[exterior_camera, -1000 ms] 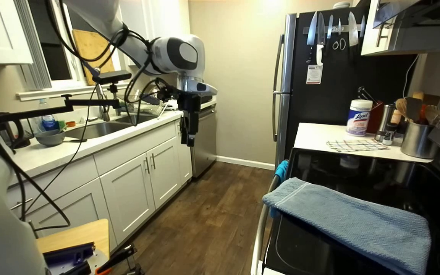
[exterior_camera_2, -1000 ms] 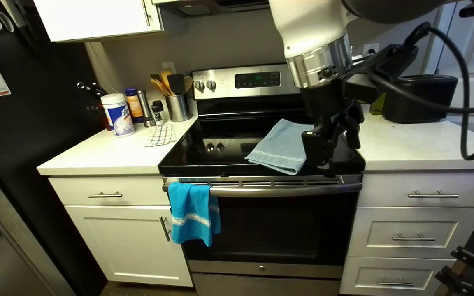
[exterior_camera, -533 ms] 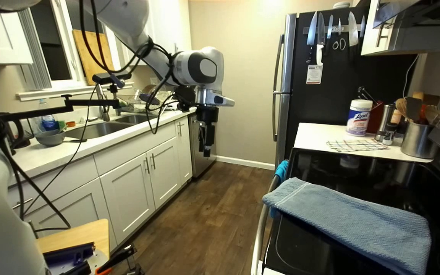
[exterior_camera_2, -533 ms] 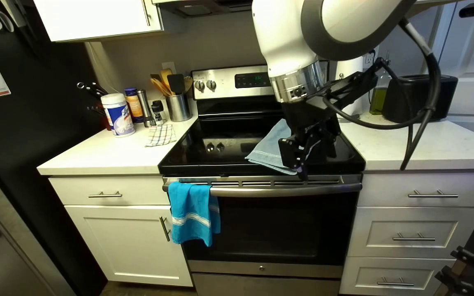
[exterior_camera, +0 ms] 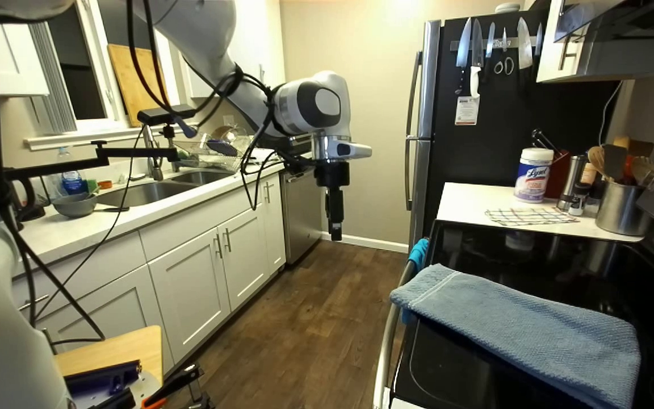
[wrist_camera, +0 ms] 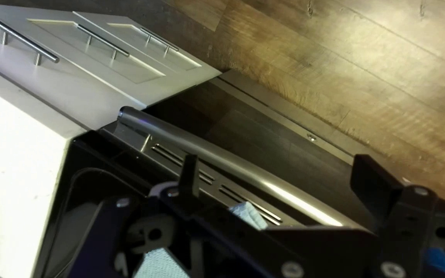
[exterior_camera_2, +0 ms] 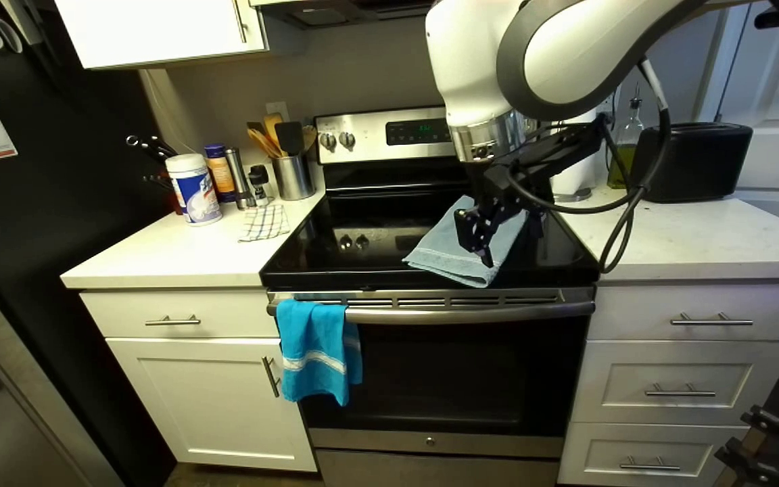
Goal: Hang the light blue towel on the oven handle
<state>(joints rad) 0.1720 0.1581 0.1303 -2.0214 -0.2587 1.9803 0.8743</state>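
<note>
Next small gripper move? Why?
Probably ease the open black gripper toward the striped end of the folded light blue towel. The gripper hangs short of it in an exterior view, fingers apart in the wrist view; that end reaches the front edge of the glossy black stovetop, nearest the metal oven handle.

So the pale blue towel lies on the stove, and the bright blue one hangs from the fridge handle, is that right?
Not quite: the bright blue towel hangs from the oven handle, as an exterior view shows. The pale towel does lie on the stove.
</note>
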